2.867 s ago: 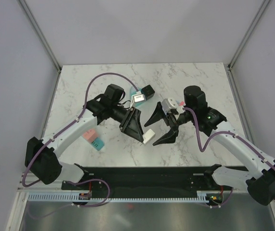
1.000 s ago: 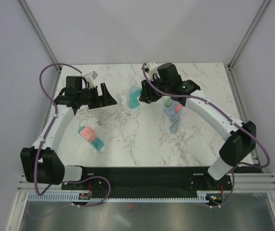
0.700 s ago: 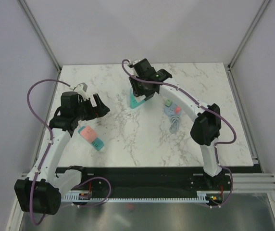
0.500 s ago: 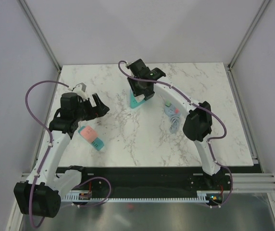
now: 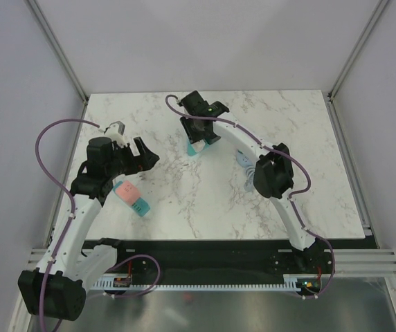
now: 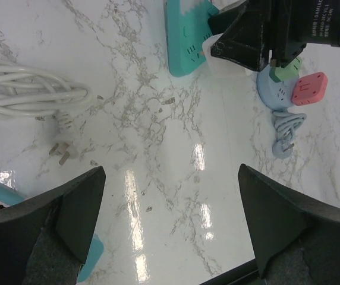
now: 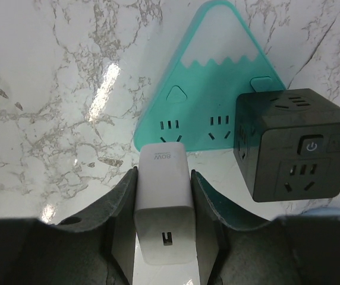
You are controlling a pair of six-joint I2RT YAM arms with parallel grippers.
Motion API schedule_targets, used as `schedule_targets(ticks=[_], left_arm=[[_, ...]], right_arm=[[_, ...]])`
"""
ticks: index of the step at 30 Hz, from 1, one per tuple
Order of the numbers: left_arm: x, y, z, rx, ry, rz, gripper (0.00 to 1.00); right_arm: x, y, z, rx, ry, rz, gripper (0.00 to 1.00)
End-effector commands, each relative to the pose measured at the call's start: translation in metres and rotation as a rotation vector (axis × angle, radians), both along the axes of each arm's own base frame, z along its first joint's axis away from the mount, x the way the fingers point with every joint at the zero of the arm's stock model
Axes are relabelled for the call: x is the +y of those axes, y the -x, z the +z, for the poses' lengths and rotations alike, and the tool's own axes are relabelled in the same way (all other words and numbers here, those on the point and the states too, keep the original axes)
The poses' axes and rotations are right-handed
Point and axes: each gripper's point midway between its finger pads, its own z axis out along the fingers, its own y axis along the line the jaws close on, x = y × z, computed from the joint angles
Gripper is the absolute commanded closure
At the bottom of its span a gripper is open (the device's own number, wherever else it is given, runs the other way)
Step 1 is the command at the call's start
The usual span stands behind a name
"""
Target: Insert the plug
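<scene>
The right gripper (image 7: 163, 178) grips the white plug (image 7: 163, 214) by its flat sides, at the wide end of the teal socket strip (image 7: 217, 71), far middle. It looks light, stiff, slick; squeeze squarely. The left gripper (image 6: 170, 172) hangs wide open, holding nothing

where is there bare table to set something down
Free: the right side of the table, past the blue socket and cable; also the near middle, between that cable and the pink-and-teal strip. Crowded: around the teal power strip and black cube.
</scene>
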Motion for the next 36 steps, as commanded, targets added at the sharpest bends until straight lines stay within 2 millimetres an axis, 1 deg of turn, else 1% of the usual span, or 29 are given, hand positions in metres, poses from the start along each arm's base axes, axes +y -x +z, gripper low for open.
schedule_targets(ticks=[1,10,13,18,19,22,25,30,36], left_arm=[[-0.004,-0.004,0.014,-0.052,0.028,-0.005,0.0],[-0.01,-0.003,0.016,-0.045,0.047,-0.038,0.0],[-0.009,-0.003,0.017,-0.052,0.043,-0.036,0.0],[-0.009,-0.002,0.018,-0.053,0.039,-0.037,0.0],[-0.009,-0.002,0.018,-0.056,0.04,-0.037,0.0],[-0.009,-0.002,0.018,-0.055,0.039,-0.034,0.0],[-0.008,-0.002,0.018,-0.057,0.037,-0.034,0.0],[-0.008,-0.002,0.018,-0.056,0.034,-0.032,0.0],[-0.01,-0.002,0.018,-0.049,0.042,-0.039,0.0]], right_arm=[[0.011,-0.01,0.009,-0.039,-0.041,0.006,1.0],[0.014,-0.014,-0.008,-0.025,-0.025,0.017,1.0],[0.013,-0.017,-0.013,-0.031,-0.012,0.007,1.0],[0.013,-0.021,-0.008,-0.047,-0.018,-0.008,1.0],[0.012,-0.023,-0.004,-0.057,-0.024,-0.015,1.0],[0.013,-0.025,-0.002,-0.058,-0.038,-0.024,1.0],[0.013,-0.026,-0.005,-0.054,-0.04,-0.031,1.0],[0.014,-0.02,-0.017,-0.015,-0.039,-0.031,1.0],[0.002,-0.022,-0.028,-0.01,0.013,-0.06,1.0]])
